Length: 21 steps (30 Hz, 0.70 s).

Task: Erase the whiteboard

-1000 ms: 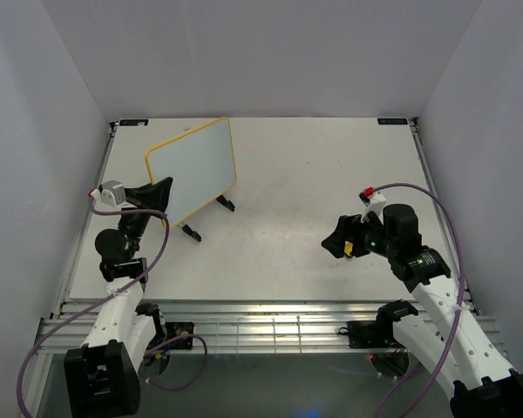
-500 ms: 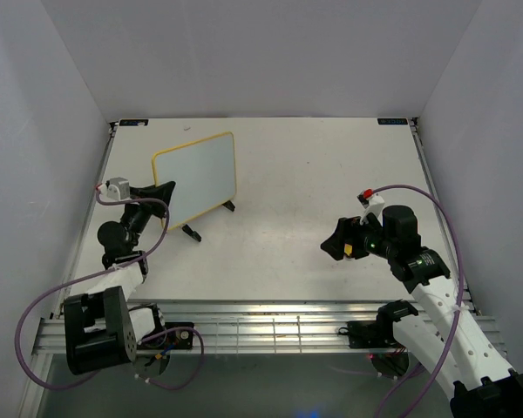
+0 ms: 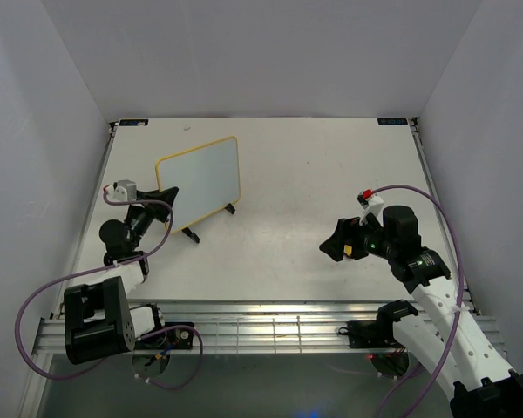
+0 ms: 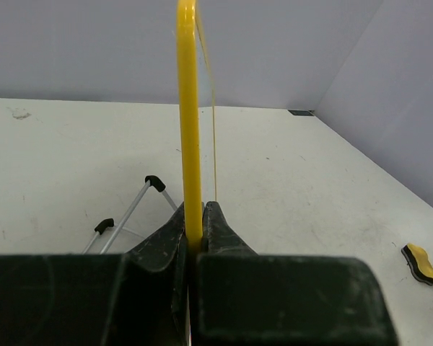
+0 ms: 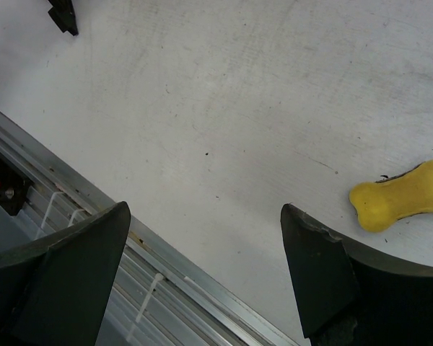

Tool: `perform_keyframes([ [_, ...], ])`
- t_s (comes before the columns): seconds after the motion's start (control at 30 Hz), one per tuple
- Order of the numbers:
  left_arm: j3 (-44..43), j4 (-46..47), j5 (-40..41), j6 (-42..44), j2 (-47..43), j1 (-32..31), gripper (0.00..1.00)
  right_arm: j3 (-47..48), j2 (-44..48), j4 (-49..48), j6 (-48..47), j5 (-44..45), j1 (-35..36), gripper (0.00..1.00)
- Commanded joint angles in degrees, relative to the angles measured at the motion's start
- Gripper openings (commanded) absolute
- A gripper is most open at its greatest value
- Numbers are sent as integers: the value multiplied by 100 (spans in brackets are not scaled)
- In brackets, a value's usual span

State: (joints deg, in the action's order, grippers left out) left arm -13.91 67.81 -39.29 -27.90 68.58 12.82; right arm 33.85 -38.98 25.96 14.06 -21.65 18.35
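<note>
The whiteboard [image 3: 200, 177] has a yellow frame and stands tilted on its black feet [image 3: 192, 233] at the table's left. Its face looks blank. My left gripper [image 3: 164, 200] is shut on the board's left frame edge. In the left wrist view the board [image 4: 189, 108] is edge-on, with the gripper [image 4: 194, 229] clamped on the yellow frame. My right gripper [image 3: 335, 241] is open and empty, low over the table's right side. In the right wrist view it [image 5: 202, 216] is beside the yellow bone-shaped eraser [image 5: 408, 194], which lies flat outside the jaws.
The eraser also shows in the top view [image 3: 347, 250] and far right in the left wrist view [image 4: 421, 262]. The table's metal front rail [image 5: 94, 216] runs under the right gripper. White walls enclose the table on three sides.
My left arm has moved down with the whiteboard in its grip; the board has shifted slightly right and nearer. The right arm has not moved.
</note>
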Motion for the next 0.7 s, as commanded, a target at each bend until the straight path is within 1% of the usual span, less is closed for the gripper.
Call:
perform_keyframes([
  [0.0, -103, -250, -210, 909, 208, 194, 0, 8, 75, -214, -97, -182, -16, 90],
  [0.03, -146, -503, -359, 1083, 261, 195, 0, -1, 92, -214, -97, -208, -16, 90],
  [0.1, -261, -654, -544, 1190, 410, 230, 0, -1, 128, -214, -88, -234, -16, 90],
  [0.13, -322, -1047, -588, 1277, 428, 239, 0, -9, 136, -214, -88, -252, -16, 90],
  [0.17, -418, -1251, -597, 1513, 411, 247, 1, -27, 163, -214, -88, -252, -16, 90],
  [0.2, -454, -1418, -598, 1655, 394, 256, 2, -36, 180, -214, -88, -261, -16, 90],
  [0.23, -498, -1898, -563, 1813, 376, 274, 2, -53, 207, -248, -88, -278, -16, 90],
  [0.27, -542, -2112, -380, 2084, 306, 282, 3, -71, 250, -275, -71, -296, -16, 90],
  [0.4, -630, -2702, -273, 2429, 227, 370, 3, -71, 260, -310, -53, -384, -16, 90],
  [0.47, -595, -2835, -194, 2430, 209, 370, 2, -27, 225, -284, -53, -401, -16, 90],
  [0.53, -534, -2913, 78, 2272, 148, 370, 0, 8, 242, -266, -53, -445, -16, 90],
  [0.6, -516, -2958, 123, 2193, 95, 370, 0, -9, 312, -266, -53, -437, -16, 90],
  [0.63, -516, -3027, 219, 2123, 34, 370, 1, -62, 338, -284, -44, -428, -16, 90],
  [0.67, -516, -3080, 263, 2079, -2, 370, 5, -71, 373, -301, -35, -428, -16, 90],
])
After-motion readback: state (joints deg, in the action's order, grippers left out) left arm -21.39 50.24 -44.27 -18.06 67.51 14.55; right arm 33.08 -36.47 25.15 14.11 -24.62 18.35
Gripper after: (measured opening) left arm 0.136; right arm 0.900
